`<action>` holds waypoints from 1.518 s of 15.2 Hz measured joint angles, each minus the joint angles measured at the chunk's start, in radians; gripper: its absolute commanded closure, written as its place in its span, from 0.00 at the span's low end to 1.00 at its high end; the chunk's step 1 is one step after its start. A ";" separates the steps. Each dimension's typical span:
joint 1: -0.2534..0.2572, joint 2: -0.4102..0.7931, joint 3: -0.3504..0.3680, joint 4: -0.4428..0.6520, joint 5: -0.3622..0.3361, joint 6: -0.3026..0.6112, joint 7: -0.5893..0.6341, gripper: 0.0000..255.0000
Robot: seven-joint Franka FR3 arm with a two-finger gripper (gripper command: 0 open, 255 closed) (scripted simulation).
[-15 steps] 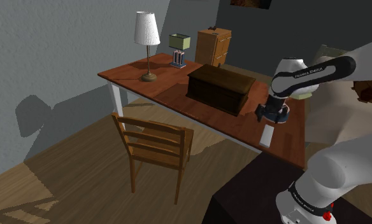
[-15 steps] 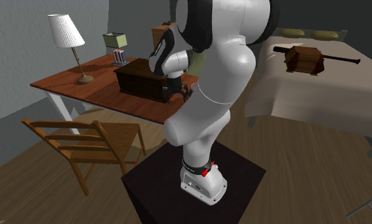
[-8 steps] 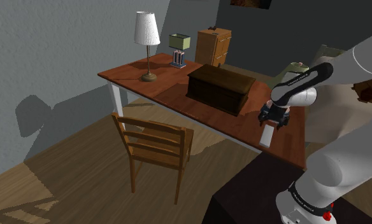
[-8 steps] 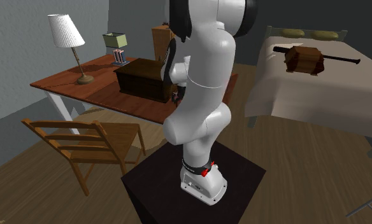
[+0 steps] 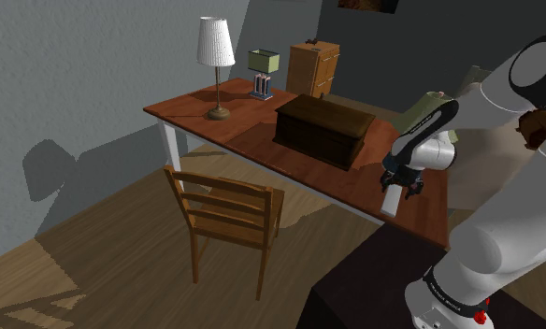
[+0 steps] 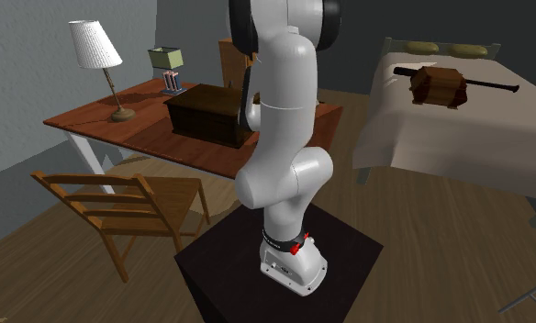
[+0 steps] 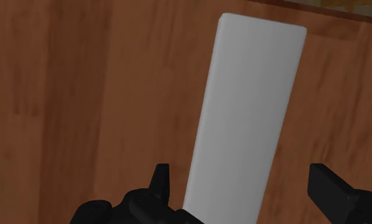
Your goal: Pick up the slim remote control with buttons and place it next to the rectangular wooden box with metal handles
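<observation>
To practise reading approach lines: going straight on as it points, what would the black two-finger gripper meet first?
Probably the slim light-grey rectangular remote, flat on the reddish-brown wooden table, lined up inside the open gripper; remaining gap unclear.

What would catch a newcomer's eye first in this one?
The big white arm on its stand, bent over the near end of the desk. There its open gripper hangs above a plain white slab, the remote, lying flat between the fingers, untouched. Next the dark wooden box mid-desk and the white-shaded lamp at the far end.
</observation>
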 measured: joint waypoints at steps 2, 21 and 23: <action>-0.002 0.039 0.011 0.003 0.046 0.032 -0.034 0.00; -0.009 0.082 0.031 0.005 0.103 0.069 -0.072 1.00; -0.004 0.059 0.019 0.000 0.074 0.053 -0.052 1.00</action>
